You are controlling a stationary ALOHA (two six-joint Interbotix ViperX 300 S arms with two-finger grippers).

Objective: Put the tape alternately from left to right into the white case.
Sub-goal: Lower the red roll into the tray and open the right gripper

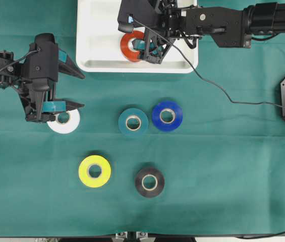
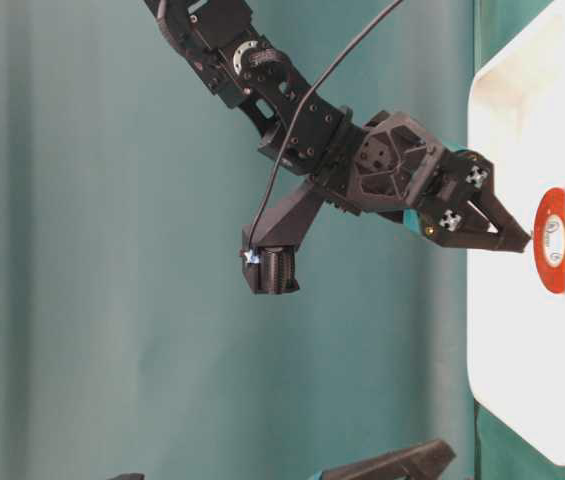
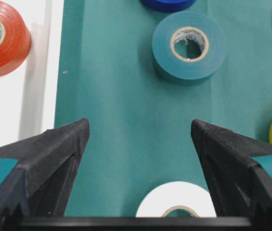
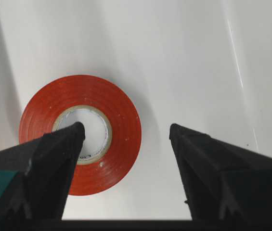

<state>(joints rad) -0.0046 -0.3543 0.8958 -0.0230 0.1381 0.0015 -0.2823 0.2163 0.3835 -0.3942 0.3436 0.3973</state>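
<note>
The red-orange roll [image 1: 132,45] is seen lying flat inside the white case [image 1: 97,60]. The right tool [image 1: 151,48] is held over it, jaws spread wide, nothing gripped. The left tool [image 1: 74,91], also wide apart and empty, is poised beside the case above the white roll [image 1: 64,122] on the desk [image 1: 208,166].
</note>
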